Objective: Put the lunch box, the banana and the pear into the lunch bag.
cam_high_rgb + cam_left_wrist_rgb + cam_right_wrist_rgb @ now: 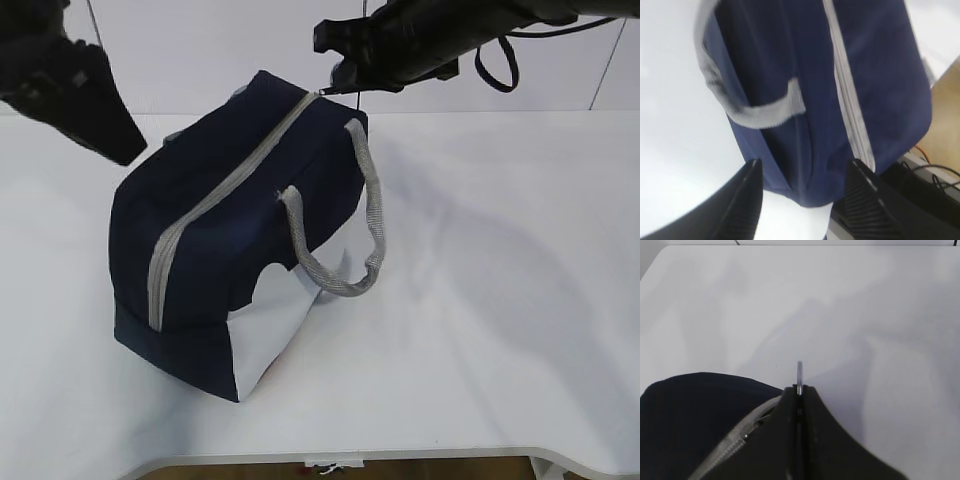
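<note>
The navy lunch bag [230, 240] lies tilted on the white table, its grey zipper [215, 195] closed along the top. My right gripper [337, 82] is at the bag's far end, shut on the zipper's ring pull [799, 371], which sticks up between the fingertips. My left gripper [122, 148] hangs open above and to the left of the bag and touches nothing. In the left wrist view the left gripper [805, 167] frames the bag's near end [830, 125] from above, with its fingers [752, 185] spread apart. The lunch box, the banana and the pear are out of view.
Grey handles [368, 225] droop over the bag's right side, above a white side panel [275, 335]. The table's front edge [400, 455] runs close below the bag. Beyond the table edge, cables [935, 175] lie on the floor.
</note>
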`<state>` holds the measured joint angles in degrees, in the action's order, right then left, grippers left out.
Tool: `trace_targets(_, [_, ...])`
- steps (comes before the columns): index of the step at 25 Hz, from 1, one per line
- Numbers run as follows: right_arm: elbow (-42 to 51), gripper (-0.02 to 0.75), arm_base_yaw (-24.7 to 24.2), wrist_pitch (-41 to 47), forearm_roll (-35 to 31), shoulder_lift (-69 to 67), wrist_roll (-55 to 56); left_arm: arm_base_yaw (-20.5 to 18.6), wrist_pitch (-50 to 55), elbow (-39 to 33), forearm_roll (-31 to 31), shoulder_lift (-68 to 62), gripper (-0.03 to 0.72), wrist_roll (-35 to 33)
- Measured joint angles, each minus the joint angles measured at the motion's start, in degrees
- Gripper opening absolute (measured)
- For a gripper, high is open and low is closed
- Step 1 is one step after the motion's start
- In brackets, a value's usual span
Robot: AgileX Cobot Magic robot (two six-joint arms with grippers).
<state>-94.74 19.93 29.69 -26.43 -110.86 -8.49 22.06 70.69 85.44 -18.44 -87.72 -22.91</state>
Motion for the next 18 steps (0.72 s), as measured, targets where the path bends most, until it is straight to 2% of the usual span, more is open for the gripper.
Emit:
trace_targets(6, [0.0, 0.013, 0.0, 0.32, 0.0, 0.0, 0.0, 0.0, -0.12, 7.9, -2.13, -2.8, 0.403, 0.29])
trace_targets(18, [0.0, 0.013, 0.0, 0.68, -0.04, 0.0, 0.0, 0.0, 0.2, 25.43, -8.62, -21.68, 0.404, 0.42])
